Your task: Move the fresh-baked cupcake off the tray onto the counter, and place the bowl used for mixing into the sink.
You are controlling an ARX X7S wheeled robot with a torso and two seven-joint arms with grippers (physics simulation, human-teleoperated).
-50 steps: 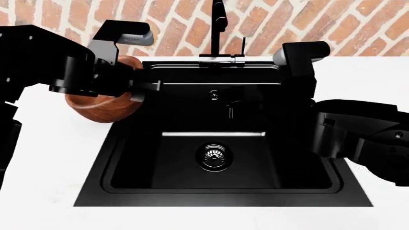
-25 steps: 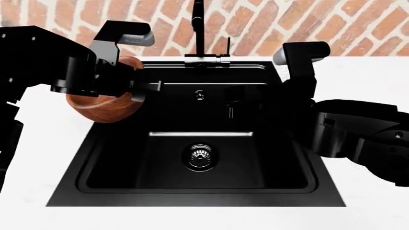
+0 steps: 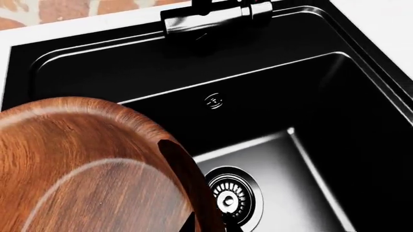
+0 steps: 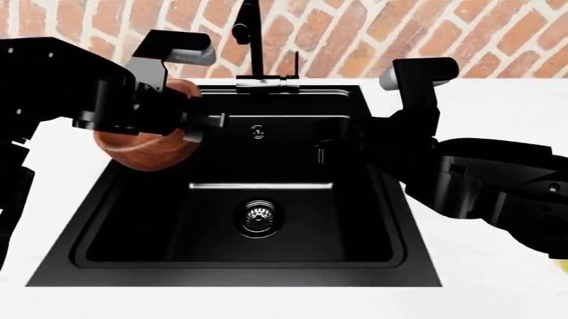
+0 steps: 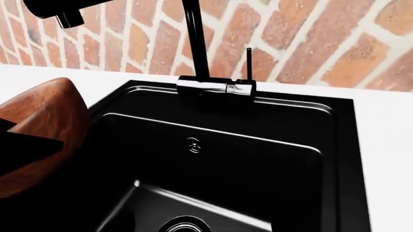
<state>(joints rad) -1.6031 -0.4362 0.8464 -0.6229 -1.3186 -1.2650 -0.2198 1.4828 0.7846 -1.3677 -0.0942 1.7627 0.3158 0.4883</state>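
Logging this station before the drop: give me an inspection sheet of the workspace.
Surface: white counter around the sink, nearly bare where visible.
Job's things: wooden bowl held tilted by the left gripper over the left edge of the black sink; basin holds nothing, drain visible. Yellow edge of the cupcake at far right; tray not in view.
Clutter: nothing seen.
Grippers: left shut on the bowl; right gripper over the basin, state unclear.
Cables: nothing seen.
Surroundings: black faucet, red brick wall.
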